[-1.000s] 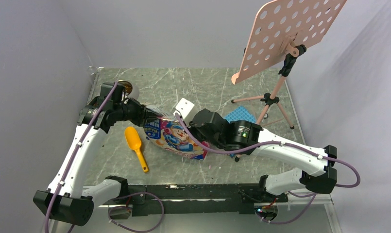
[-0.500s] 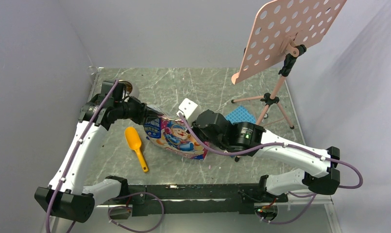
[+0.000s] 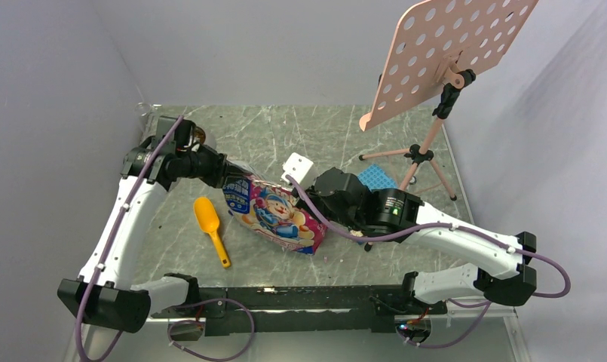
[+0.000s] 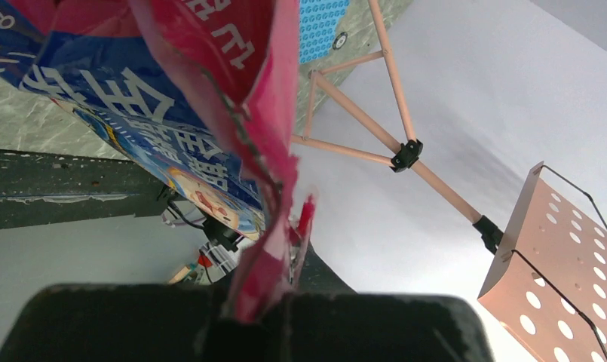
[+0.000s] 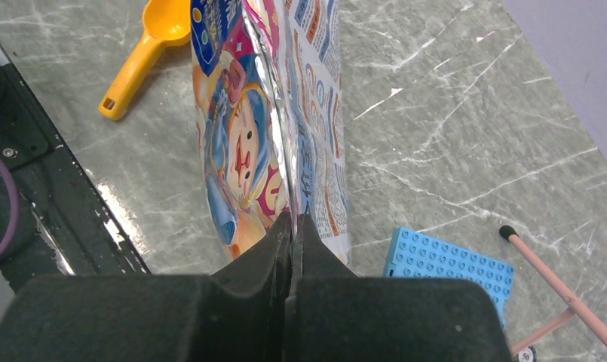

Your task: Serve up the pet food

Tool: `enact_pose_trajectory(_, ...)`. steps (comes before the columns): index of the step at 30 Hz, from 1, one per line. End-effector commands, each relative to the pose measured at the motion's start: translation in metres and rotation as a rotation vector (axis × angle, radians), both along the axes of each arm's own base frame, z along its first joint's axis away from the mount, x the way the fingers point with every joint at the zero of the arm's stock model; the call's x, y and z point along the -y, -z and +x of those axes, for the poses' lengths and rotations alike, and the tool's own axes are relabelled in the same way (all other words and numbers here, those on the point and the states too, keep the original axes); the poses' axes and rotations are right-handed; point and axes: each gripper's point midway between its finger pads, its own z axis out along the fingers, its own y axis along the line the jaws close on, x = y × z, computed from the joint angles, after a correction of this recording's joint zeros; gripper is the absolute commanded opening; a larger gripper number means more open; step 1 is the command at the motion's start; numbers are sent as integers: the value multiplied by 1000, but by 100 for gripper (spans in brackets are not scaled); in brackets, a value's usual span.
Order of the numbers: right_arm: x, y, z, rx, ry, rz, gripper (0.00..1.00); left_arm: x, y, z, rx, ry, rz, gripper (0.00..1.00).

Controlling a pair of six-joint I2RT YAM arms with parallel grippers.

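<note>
The pet food is hidden inside a glossy pink cartoon-printed pouch (image 3: pixel 274 211), which is held between both arms over the middle of the table. My left gripper (image 3: pixel 231 175) is shut on the pouch's torn pink upper edge (image 4: pixel 266 249), pinched between the jaws (image 4: pixel 266 302). My right gripper (image 5: pixel 292 222) is shut on the pouch's silver side seam (image 5: pixel 281 151), at its upper right corner in the top view (image 3: pixel 323 219). An orange-yellow scoop (image 3: pixel 209 226) lies on the table to the left of the pouch, apart from both grippers.
A blue studded plate (image 3: pixel 375 179) lies just behind my right wrist. A pink tripod stand (image 3: pixel 428 143) with a perforated panel (image 3: pixel 447 53) stands at the back right. Grey walls close in on the left and right. The black base rail (image 3: pixel 285 298) runs along the near edge.
The right gripper has closed on the pouch's seam. The pouch has stayed in about the same place and pose, and both arms moved only slightly.
</note>
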Motion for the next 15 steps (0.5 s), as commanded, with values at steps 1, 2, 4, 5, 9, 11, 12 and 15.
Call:
enact_pose_trajectory(1, 67, -28, -5, 60, 86, -20, 0, -71, -4, 46, 32, -445, 80, 7)
enact_pose_trajectory(2, 67, -29, -6, 58, 79, -14, 0, -70, -1, 48, 40, -452, 59, 9)
enact_pose_trajectory(4, 66, -29, -7, 58, 76, -10, 0, -68, 2, 48, 42, -453, 42, 5)
enact_pose_trajectory(5, 65, -29, -6, 59, 75, -10, 0, -68, 3, 48, 40, -447, 47, 3)
enact_pose_trajectory(9, 63, -26, -6, 58, 72, -19, 0, -71, 1, 52, 52, -447, 68, 0)
enact_pose_trajectory(11, 62, -24, -6, 53, 70, -23, 0, -74, -1, 52, 28, -454, 94, 0)
enact_pose_trajectory(12, 63, -24, -6, 53, 70, -23, 0, -76, -10, 53, 35, -448, 121, 0)
enact_pose_trajectory(15, 65, -22, -6, 57, 73, -26, 0, -80, -10, 53, 19, -439, 158, 0)
